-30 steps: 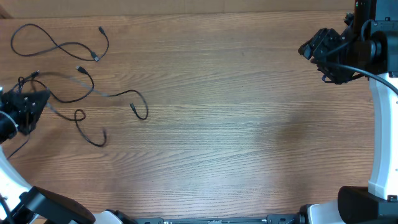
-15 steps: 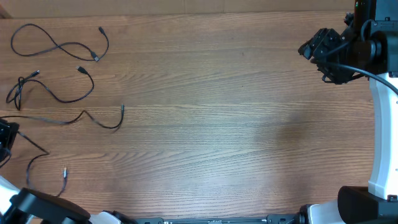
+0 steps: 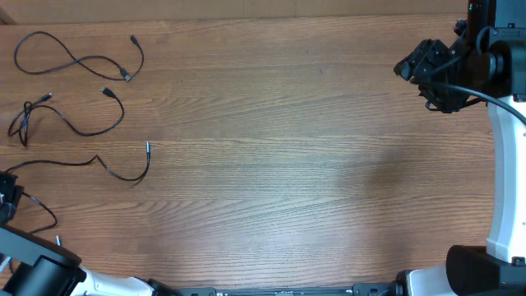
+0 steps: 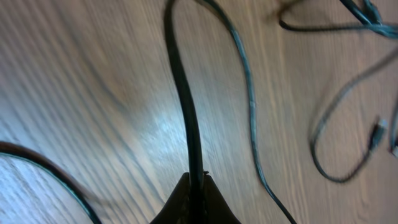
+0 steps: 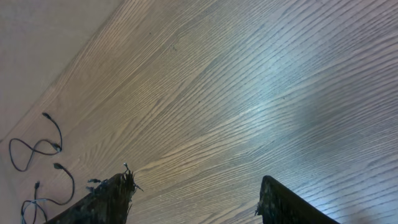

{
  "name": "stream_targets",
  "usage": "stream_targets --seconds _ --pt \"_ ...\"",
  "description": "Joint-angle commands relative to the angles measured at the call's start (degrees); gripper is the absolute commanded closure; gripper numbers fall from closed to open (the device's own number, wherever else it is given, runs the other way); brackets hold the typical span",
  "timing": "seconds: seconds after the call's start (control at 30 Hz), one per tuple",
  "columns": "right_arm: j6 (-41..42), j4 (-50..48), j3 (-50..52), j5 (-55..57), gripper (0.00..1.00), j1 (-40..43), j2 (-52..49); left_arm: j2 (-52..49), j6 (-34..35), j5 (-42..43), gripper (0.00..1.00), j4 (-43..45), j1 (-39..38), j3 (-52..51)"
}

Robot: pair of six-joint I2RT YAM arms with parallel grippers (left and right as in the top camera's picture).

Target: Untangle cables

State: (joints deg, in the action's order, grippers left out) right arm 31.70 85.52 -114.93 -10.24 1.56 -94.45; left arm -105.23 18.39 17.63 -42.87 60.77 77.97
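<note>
The worktop [image 3: 312, 181] is open wood from its middle across to the right, where only the right end effector [image 3: 404, 66] and its arm occupy the far corner. Along the left edge three cables [image 3: 82, 57] lie apart with narrow lanes between, the lowest cable [image 3: 123, 178] running into the left end effector [image 4: 198, 185].

Bench [image 3: 296, 173] of brown wood, smooth, fine straight grain, soft satin sheen where light falls, thin cables [image 4: 188, 118] in black rubbery plastic, slightly glossy, fingers [image 5: 283, 202] of dark matt plastic with roughish edges, arm casing [image 3: 505, 164] of smooth white plastic
</note>
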Motion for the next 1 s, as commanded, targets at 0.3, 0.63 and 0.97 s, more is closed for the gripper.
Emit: stream_targets --seconds 0.3,0.63,0.97 --pt "-0.28 0.07 0.24 0.37 0.35 0.07 -1.11 -1.11 1.70 17.40 0.40 11.06 2.05 0.02" --pt "-0.28 0.33 0.24 0.33 0.35 0.07 -2.69 -1.11 2.75 5.99 0.00 -2.03 2.25 0.02" --pt "-0.33 0.48 0.24 0.35 0.35 0.07 -4.11 -1.03 -4.46 7.21 0.05 -11.26 2.21 0.02"
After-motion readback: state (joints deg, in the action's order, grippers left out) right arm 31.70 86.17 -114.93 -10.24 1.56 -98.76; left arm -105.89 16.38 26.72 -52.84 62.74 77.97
